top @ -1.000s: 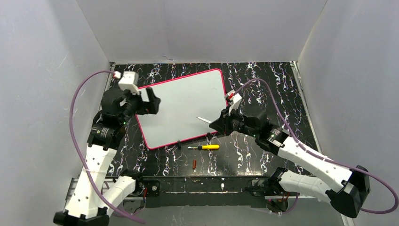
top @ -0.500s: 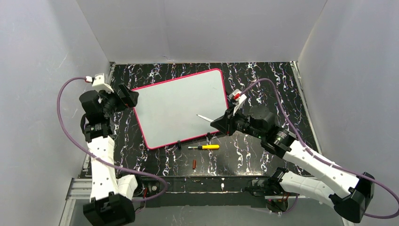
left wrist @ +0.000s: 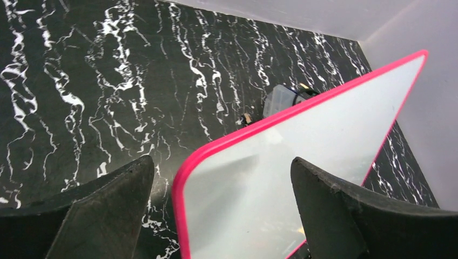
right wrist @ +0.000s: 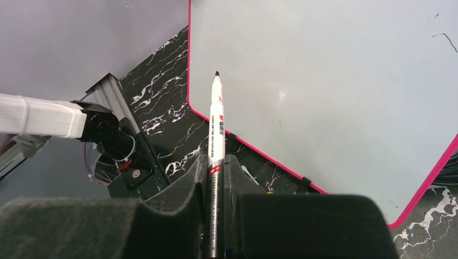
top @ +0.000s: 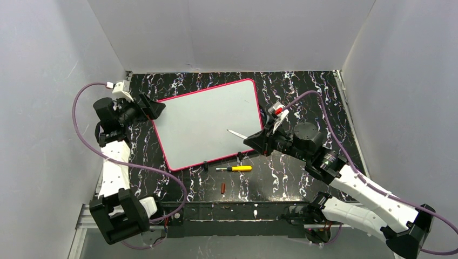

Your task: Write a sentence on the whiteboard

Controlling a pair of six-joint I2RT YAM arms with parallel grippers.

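The whiteboard (top: 208, 121) stands at a slant on the black marbled table, white with a pink-red rim. My right gripper (top: 253, 141) is at its near right edge, shut on a white marker (top: 236, 134) whose dark tip points over the board. In the right wrist view the marker (right wrist: 216, 124) sticks out from between the pads of that gripper (right wrist: 216, 162) above the whiteboard (right wrist: 324, 81); whether the tip touches I cannot tell. The sentence is out of view; only one thin dark stroke (right wrist: 444, 36) shows. My left gripper (top: 158, 109) hangs open at the board's far left corner (left wrist: 186, 167), holding nothing.
A yellow-handled tool (top: 234, 168) and a small red cap (top: 223, 188) lie on the table in front of the board. Small black clips (top: 206, 164) sit on the board's near rim. A greyish block (left wrist: 281, 97) rests behind the board's right edge. Grey walls enclose the table.
My left arm has swung left off the board's left part to its far left corner, staying open. The right gripper with the marker has risen slightly.
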